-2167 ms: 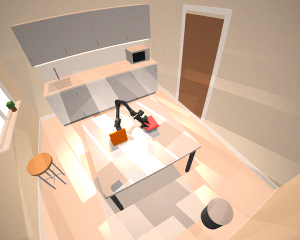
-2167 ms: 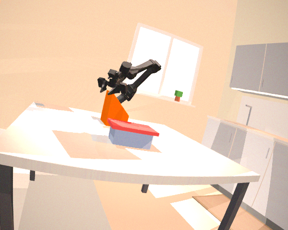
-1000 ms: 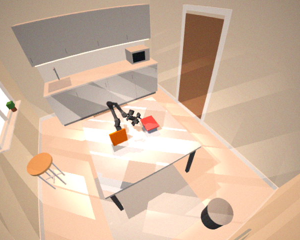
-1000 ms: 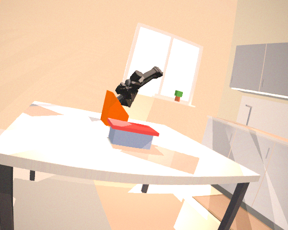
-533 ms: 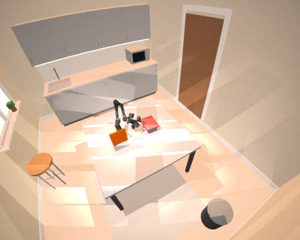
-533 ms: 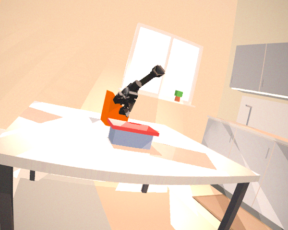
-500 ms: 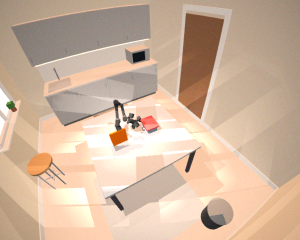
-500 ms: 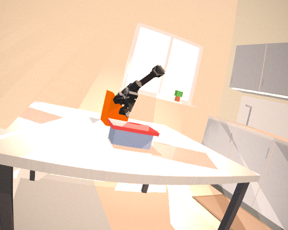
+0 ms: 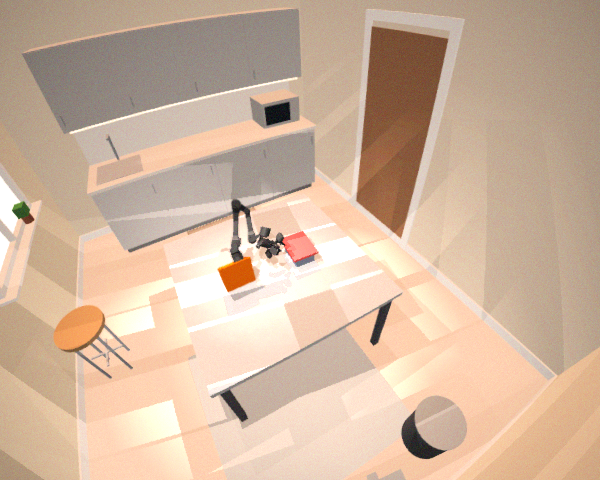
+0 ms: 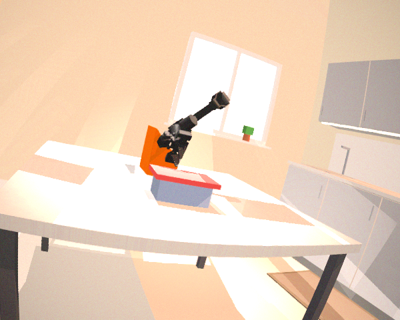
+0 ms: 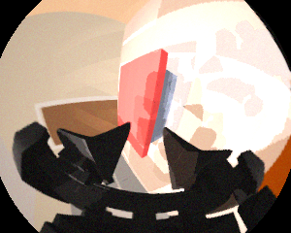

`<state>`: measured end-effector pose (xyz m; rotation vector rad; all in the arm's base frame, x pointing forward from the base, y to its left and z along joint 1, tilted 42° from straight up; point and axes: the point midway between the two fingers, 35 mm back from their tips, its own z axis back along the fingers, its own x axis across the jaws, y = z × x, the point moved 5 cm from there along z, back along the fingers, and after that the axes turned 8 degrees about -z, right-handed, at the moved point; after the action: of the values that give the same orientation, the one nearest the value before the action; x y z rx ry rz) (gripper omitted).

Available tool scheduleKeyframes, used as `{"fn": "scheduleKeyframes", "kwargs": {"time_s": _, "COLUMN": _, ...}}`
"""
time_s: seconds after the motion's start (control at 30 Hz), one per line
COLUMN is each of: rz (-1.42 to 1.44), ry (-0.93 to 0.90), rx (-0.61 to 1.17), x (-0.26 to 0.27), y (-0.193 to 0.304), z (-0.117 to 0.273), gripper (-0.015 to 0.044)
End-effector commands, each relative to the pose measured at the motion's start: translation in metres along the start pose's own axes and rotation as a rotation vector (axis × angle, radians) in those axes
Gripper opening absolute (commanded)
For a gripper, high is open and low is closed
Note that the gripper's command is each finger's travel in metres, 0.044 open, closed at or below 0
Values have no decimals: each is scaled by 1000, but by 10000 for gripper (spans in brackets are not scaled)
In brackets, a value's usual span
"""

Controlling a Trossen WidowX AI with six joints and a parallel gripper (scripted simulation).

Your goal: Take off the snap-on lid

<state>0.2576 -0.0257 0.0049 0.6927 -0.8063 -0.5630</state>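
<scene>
The orange bracket [image 9: 236, 274] [image 10: 154, 151] stands upright on the table [image 9: 248, 343] [image 10: 100, 220], blocking one side of the storage box [image 9: 304, 261] [image 10: 182, 194] [image 11: 166, 104] — the table's long stretch toward the front edge offers open passage.

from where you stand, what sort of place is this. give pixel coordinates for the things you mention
Probably a home kitchen: grey wall cabinets [image 9: 166, 67] [image 10: 348, 96] hang above a counter with a sink [image 9: 119, 170] and its tap [image 9: 113, 148] [image 10: 345, 160], and a microwave [image 9: 259, 111] stands at the counter's far end.
</scene>
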Motion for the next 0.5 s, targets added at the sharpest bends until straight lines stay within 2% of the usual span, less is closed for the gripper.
{"fn": "scheduleKeyframes", "kwargs": {"time_s": 0.0, "rz": -5, "ry": 1, "rx": -3, "x": 1, "y": -1, "z": -8, "gripper": 235}}
{"fn": "scheduleKeyframes", "kwargs": {"time_s": 0.47, "rz": -5, "ry": -1, "rx": -2, "x": 0, "y": 0, "z": -30, "gripper": 235}}
